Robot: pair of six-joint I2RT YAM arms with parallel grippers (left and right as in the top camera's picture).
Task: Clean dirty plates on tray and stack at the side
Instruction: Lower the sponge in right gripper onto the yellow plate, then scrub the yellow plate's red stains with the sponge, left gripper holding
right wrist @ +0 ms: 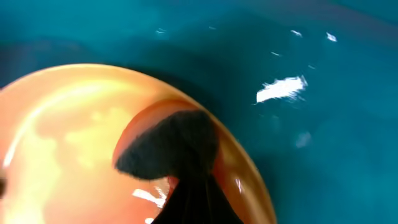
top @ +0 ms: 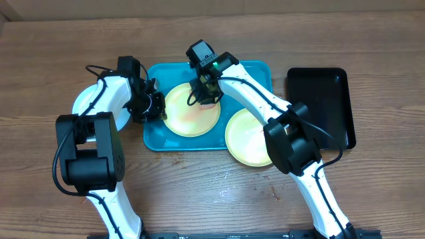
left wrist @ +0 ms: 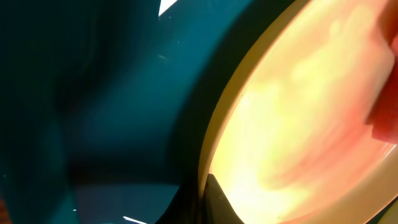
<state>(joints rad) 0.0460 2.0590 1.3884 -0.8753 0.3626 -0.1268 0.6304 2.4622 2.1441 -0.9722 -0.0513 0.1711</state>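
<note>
A pale yellow plate [top: 191, 111] smeared with red sauce lies on the turquoise tray [top: 255, 73]. My left gripper [top: 158, 106] is shut on the plate's left rim; in the left wrist view its fingers [left wrist: 208, 190] straddle the rim of the plate [left wrist: 298, 124]. My right gripper [top: 207, 93] is shut on a dark reddish wiping pad [right wrist: 168, 146] pressed on the plate's far edge [right wrist: 62, 124]. A second yellow plate [top: 249, 137] overhangs the tray's front right corner. A pale blue-white plate [top: 85, 101] lies on the table left of the tray, partly under the left arm.
A black tray [top: 319, 106] lies right of the turquoise tray. The wooden table [top: 199, 192] extends in front. Both arms reach in from the near edge, the right arm passing over the second yellow plate.
</note>
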